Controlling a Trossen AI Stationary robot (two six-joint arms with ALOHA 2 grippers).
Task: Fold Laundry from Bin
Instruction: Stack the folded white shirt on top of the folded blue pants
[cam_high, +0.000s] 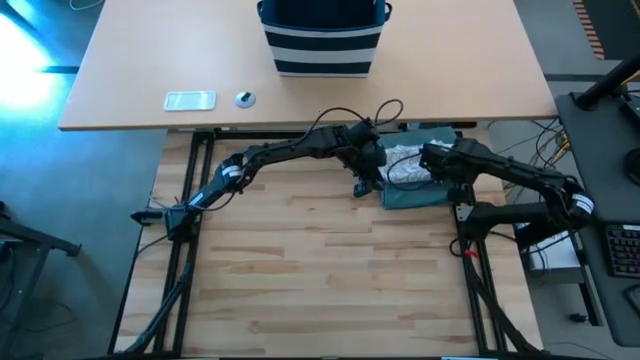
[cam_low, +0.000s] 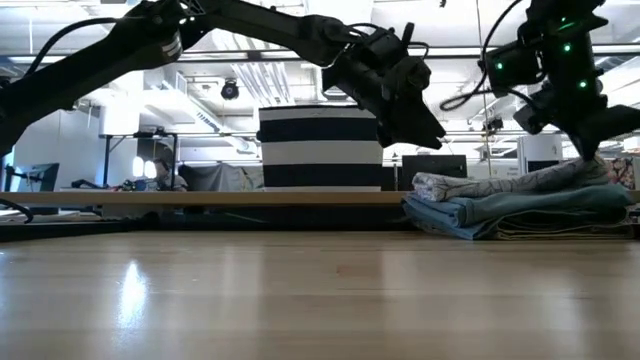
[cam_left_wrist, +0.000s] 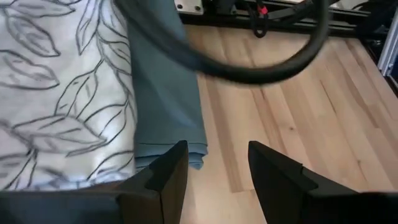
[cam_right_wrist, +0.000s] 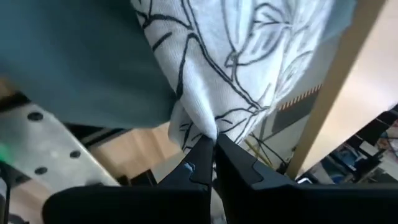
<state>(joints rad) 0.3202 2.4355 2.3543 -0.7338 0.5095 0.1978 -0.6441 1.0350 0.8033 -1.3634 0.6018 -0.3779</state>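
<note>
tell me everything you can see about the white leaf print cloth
The leaf-print cloth is soft white fabric with thin dark leaf outlines. It lies folded and a little rumpled on top of the teal garment, at the table's far right side, in front of the bin. The right gripper is shut on a pinched corner of it. The left gripper hangs open beside the stack's edge, apart from the cloth.

bin (cam_high: 322, 40): far rim is being cut off by the high view's top edge, inside hidden | two small objects (cam_high: 205, 99) on far table: too small to identify | folded stack (cam_low: 520, 205): right end is running off the low view's edge | lower garments: mostly covered by the leaf-print cloth (cam_left_wrist: 56, 93)
</note>
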